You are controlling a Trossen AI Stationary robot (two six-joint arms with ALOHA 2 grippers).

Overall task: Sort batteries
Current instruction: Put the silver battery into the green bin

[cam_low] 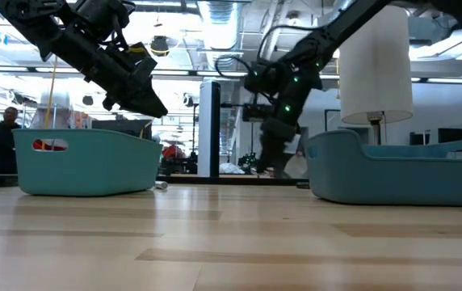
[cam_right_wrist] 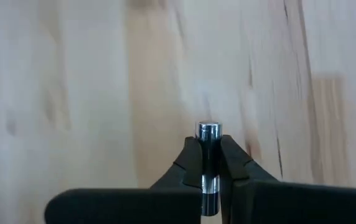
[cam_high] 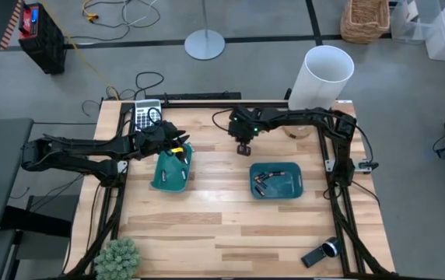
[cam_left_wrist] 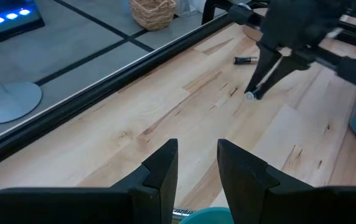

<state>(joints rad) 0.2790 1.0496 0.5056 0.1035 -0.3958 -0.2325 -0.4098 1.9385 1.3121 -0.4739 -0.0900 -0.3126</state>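
My right gripper (cam_high: 243, 148) hangs over the far middle of the table, between the two teal trays, shut on one small battery (cam_right_wrist: 208, 155). The left wrist view shows that gripper (cam_left_wrist: 254, 92) pointing down at the wood, and a dark battery (cam_left_wrist: 245, 60) lying loose beyond it. Several batteries lie in the right teal tray (cam_high: 294, 189). My left gripper (cam_left_wrist: 196, 163) is open and holds nothing. It hovers over the far rim of the left teal tray (cam_high: 168, 177). My right gripper pinches the battery between its two fingertips (cam_right_wrist: 190, 163). The fingers come from above, pointing down, and the battery lies along them. Its shiny metal end (cam_right_wrist: 208, 130) sticks out past the tips. Whether that end (cam_left_wrist: 251, 95) touches the wood, I cannot tell.
A grey calculator (cam_high: 146, 115) lies at the far left corner and a white cylinder (cam_high: 321, 76) stands at the far right. A black-and-silver handheld device (cam_high: 321, 253) lies near the right front corner and a plant (cam_high: 117, 258) at the left front. Bare wood spans the front.
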